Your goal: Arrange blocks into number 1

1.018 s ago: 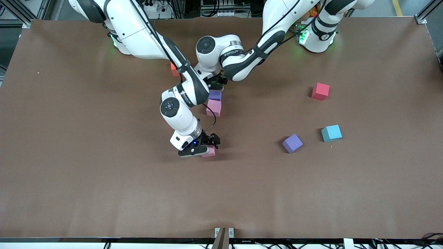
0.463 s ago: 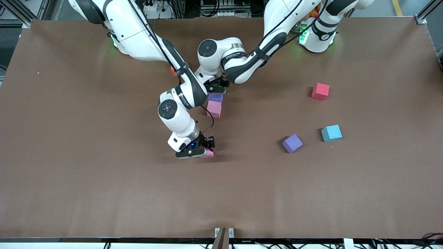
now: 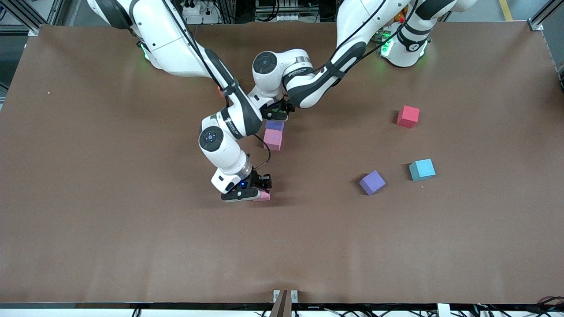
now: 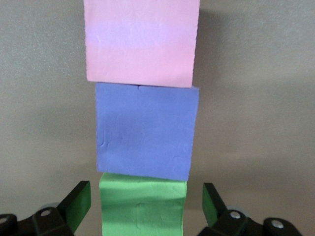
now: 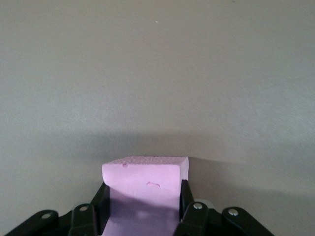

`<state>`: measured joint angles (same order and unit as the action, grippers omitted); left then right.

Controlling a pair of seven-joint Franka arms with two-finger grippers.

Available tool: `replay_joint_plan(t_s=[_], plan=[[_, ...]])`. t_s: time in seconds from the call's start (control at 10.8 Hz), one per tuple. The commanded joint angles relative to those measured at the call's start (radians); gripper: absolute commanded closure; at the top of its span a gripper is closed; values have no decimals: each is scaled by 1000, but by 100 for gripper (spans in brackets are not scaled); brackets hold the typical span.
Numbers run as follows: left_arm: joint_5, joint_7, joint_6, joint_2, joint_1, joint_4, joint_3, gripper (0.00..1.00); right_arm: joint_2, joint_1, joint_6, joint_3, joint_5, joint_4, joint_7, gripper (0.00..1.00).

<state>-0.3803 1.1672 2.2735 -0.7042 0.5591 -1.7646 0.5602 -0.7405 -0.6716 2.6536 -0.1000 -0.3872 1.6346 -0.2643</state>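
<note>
Right gripper [image 3: 261, 190]: clenched on second pink block [image 3: 263, 196], mid-table, now shifted slightly toward the right arm's end.
Loose purple block [image 3: 372, 182]: toward the left arm's end.
Column: first pink block [image 3: 272, 139], purple [image 3: 275, 125], green block [image 4: 142, 206].
Left gripper [image 3: 278, 111]: newly released, straddling green.
Advice: lift straight, align with column.

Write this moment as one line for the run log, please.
left gripper: open, over green block | column: green, purple block, pink block | right gripper: shut on second pink block
</note>
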Motion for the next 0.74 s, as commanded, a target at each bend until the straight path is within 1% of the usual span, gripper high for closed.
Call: replay_joint_plan(t_s=[0.0, 0.19, 0.37, 0.46, 0.65], plan=[[-28, 32, -12, 60, 5, -13, -2, 0, 143, -2, -7, 6, -22, 169, -28, 41], [-28, 61, -41, 104, 5, -12, 0, 0, 161, -22, -12, 9, -22, 183, -120, 41], [-19, 58, -72, 170, -14, -12, -3, 0, 162, -25, -12, 9, -22, 194, -127, 41], [-17, 54, -89, 201, -65, -12, -2, 0, 164, -26, -12, 9, -22, 195, -127, 41], [-15, 22, -98, 222, -181, -13, 0, 0, 174, -20, -12, 9, -22, 200, -127, 41]])
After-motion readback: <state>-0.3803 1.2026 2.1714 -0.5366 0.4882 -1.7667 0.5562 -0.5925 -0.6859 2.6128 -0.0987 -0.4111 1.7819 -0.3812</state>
